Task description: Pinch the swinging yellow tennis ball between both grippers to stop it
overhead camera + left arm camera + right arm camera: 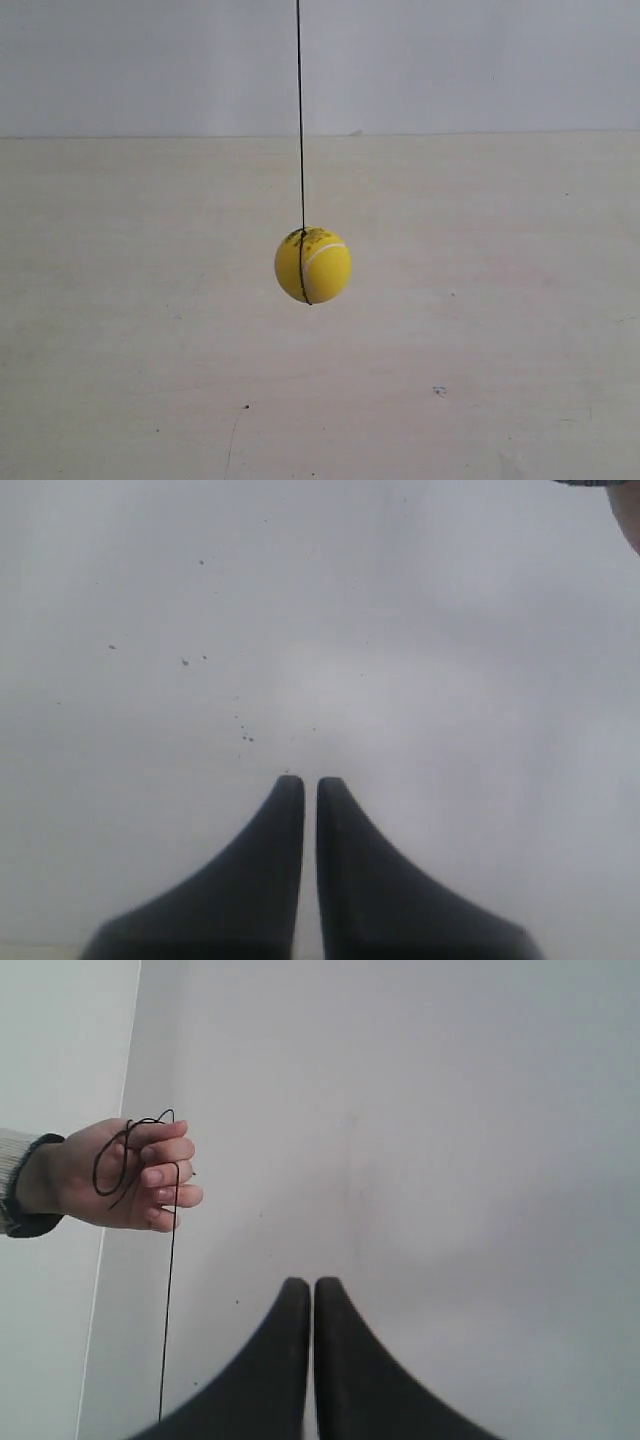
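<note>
Yellow tennis ball hangs on string; left gripper, right gripper fingers clenched.

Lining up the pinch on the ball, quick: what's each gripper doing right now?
Left gripper: closed, holding nothing.
Right gripper: closed, holding nothing.
Person's hand: gripping the string.

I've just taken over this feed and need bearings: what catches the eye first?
A yellow tennis ball hangs on a thin black string in the middle of the exterior view, with no arm in sight there. In the right wrist view a person's hand holds the string's looped end. The left gripper and right gripper are empty, fingers nearly together.
</note>
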Tool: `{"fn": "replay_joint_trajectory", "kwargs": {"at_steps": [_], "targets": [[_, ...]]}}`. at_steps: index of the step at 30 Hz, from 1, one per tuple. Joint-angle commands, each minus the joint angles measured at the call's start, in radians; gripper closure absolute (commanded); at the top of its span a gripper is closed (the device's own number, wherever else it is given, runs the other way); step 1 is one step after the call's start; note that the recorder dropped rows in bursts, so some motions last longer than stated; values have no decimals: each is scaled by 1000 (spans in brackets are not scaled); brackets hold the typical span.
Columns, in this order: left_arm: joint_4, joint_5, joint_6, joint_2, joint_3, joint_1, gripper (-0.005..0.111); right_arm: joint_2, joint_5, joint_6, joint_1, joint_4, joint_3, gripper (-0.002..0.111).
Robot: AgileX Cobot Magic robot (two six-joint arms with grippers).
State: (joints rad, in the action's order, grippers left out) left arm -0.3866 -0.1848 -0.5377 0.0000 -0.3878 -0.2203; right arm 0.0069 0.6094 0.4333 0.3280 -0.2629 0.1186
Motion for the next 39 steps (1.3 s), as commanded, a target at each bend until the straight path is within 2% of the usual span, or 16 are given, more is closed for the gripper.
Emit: {"fn": "replay_joint_trajectory", "kwargs": {"at_steps": [1,5,35,39], "targets": [[44,-68,-8,0,-16,2,102,-7,-23,-1,3,10,-5,108],[44,-106,-8,0,-16,2,102,-7,-31,-1,3,10,-5,108],[20,-106,-8,0,-14,2,102,-7,-41,13,3,10,-5,108],[103,-106,-8,0,-14,2,102,-7,-41,13,3,10,-5,108]]}}
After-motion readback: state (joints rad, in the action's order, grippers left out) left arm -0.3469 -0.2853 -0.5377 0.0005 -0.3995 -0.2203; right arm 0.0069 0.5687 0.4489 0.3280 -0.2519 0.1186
